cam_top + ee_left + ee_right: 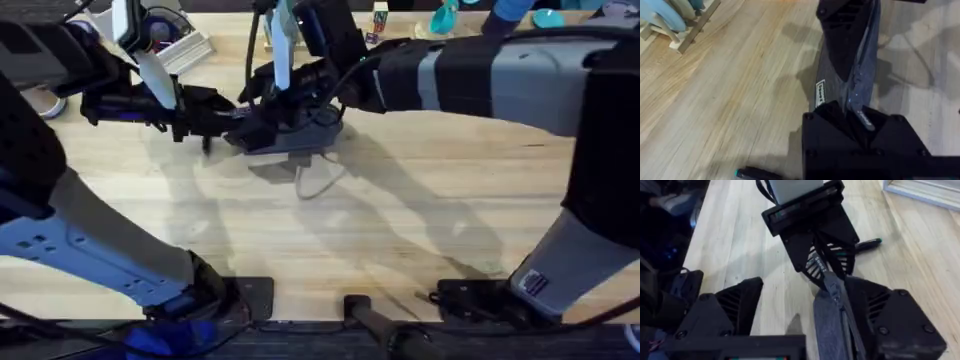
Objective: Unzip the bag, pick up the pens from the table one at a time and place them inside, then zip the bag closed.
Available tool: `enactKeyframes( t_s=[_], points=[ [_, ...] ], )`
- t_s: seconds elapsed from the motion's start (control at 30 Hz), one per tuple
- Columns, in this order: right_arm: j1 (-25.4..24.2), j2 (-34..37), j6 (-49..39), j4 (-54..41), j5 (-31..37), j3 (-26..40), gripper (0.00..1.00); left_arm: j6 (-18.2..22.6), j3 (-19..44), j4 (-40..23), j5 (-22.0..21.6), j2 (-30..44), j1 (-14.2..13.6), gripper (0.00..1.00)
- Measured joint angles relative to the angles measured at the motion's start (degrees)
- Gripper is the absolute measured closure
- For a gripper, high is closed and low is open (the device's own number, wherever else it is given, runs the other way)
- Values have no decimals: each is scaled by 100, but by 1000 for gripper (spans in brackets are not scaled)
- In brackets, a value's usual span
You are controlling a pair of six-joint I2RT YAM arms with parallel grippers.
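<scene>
One bag (290,138) held by the left gripper's fingers; one pen (757,174) on the table (400,220).

The desk (400,230) was made of pale wood planks with wavy lines in the grain. Soft grey shadows lay across it. At the far edge sat a white frame (185,50) and some bright blue things (445,15).

Legible text: none confirmed. One small white label with dark lettering stands on the side of the bag (820,93), seen from the left wrist; its characters are too small and blurred to read. No numbers, brands or signs decipherable elsewhere
</scene>
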Motion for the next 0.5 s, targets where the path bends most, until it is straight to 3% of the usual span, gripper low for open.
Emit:
enactKeyframes(
  t_s=[0.5],
  points=[
    [-104, -2, 15, 0, 0, 0, 6, 0, 0, -1, 0, 0, 0, 928]
  ],
)
